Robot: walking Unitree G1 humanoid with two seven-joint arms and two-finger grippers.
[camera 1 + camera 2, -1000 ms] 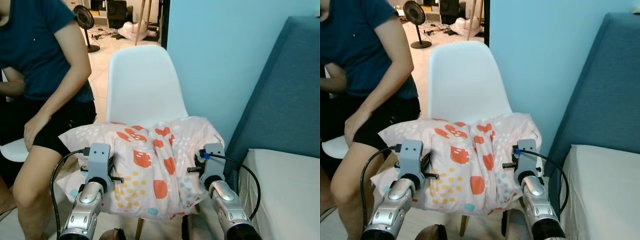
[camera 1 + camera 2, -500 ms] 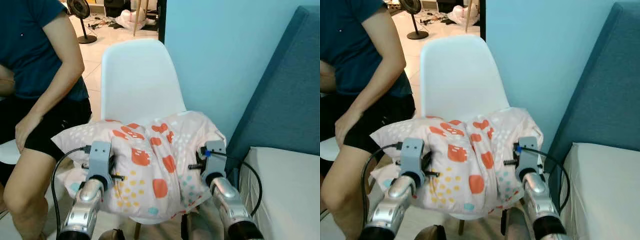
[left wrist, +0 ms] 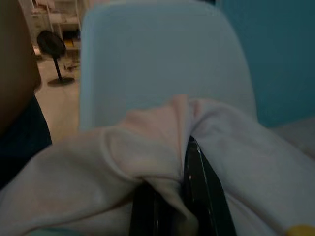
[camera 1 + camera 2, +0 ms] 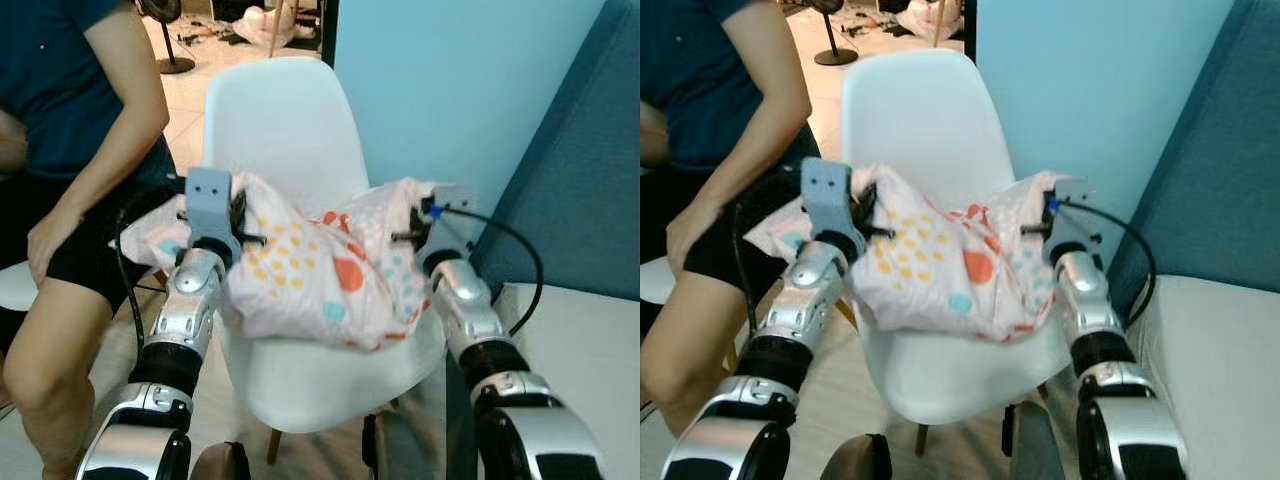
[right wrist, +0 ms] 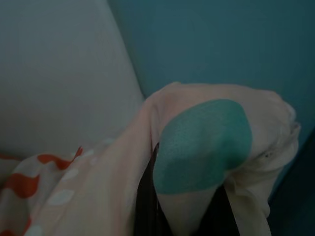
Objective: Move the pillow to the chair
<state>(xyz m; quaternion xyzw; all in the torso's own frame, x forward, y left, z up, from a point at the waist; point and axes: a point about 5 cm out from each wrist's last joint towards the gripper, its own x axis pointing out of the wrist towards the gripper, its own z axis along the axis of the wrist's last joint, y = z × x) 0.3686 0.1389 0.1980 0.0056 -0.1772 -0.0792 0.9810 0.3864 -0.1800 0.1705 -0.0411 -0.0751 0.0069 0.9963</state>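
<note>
A pink pillow [image 4: 320, 270] with orange, yellow and teal spots hangs over the seat of a white plastic chair [image 4: 285, 130], sagging in the middle. My left gripper [image 3: 170, 194] is shut on the pillow's left edge, with pink fabric bunched between its black fingers [image 3: 202, 191]. My right gripper [image 5: 182, 196] is shut on the pillow's right corner, where a teal spot [image 5: 202, 145] wraps over the fingers. Both arms reach forward over the seat, the left wrist [image 4: 210, 205] at the chair's left side and the right wrist [image 4: 445, 225] at its right side.
A person in a dark blue top and black shorts [image 4: 75, 140] sits close on the left, on another white seat [image 4: 15, 285]. A blue wall [image 4: 450, 80] stands behind the chair. A blue sofa back [image 4: 580, 190] and its pale cushion [image 4: 590, 350] are at the right.
Both arms have stretched forward and lifted, carrying the pillow from the chair's front edge to above the seat. The pillow now sags between the grippers. The camera has tilted down slightly.
</note>
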